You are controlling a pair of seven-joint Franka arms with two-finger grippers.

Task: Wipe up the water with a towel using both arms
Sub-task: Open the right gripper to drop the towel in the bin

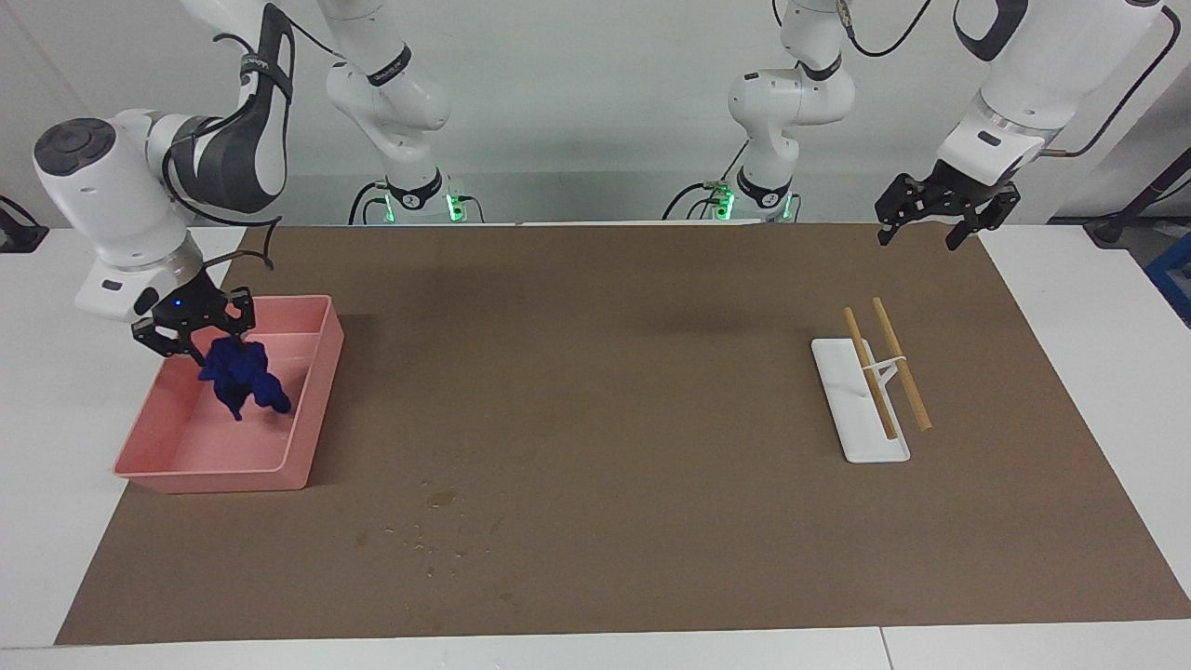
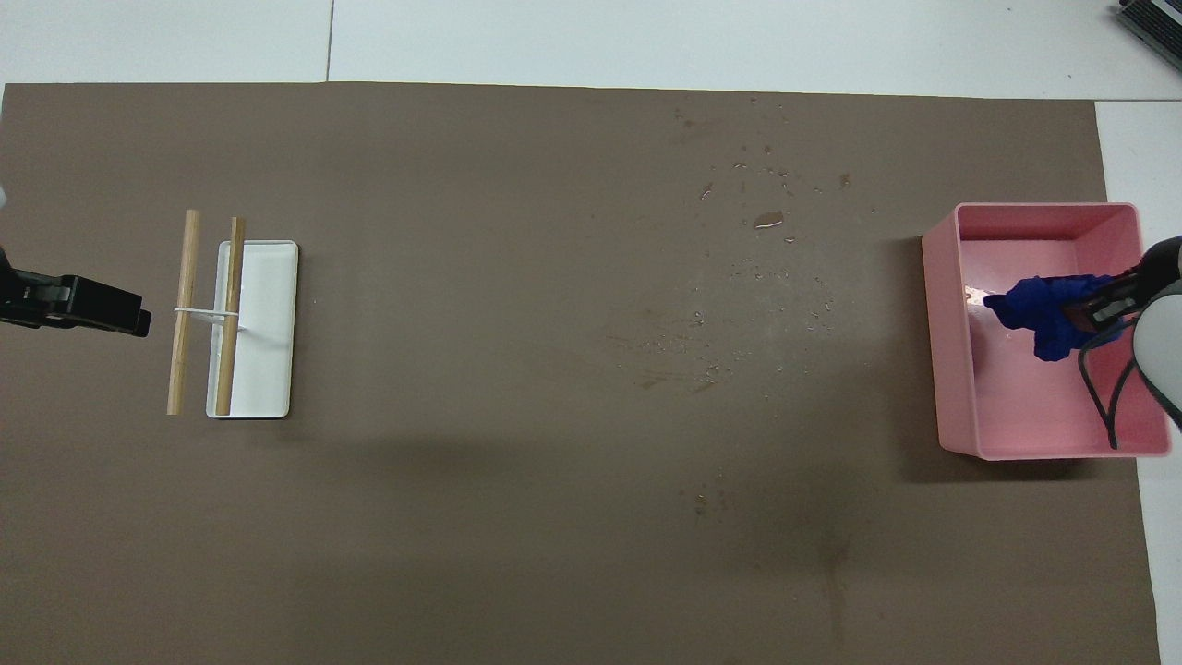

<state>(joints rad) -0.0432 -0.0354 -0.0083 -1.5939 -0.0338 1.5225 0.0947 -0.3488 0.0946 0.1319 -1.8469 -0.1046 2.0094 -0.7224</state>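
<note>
Starting at the right arm's end of the table: shallow pink plastic bin (image 1: 321,391) sitting on the brown mat (image 1: 605,307), with the right gripper (image 1: 194,337) over it, fingers opening, letting go of the crumpled deep-blue cloth towel (image 1: 244,380). Looks lifted, bunched and dangling over the bin floor, though hard to say whether the lowest fold touches.

Moving along: the water (image 1: 437,526), a scatter of small droplets and a faint darker patch on the mat, farther from the robots than the bin and well apart from it. Nothing wiped yet, going by how it lies.

Then the flat white rack with two wooden sticks (image 1: 875,386), toward the left arm's end, dry and out of the way.

Last, the left gripper (image 1: 944,219), up in the air over the mat's edge just past the rack, fingers spread, holding nothing, waiting.

Possible trouble: wadded towel, so could slip or snag the bin wall on the way out. Also, a bunched cloth might just smear droplets around instead of soaking them.
</note>
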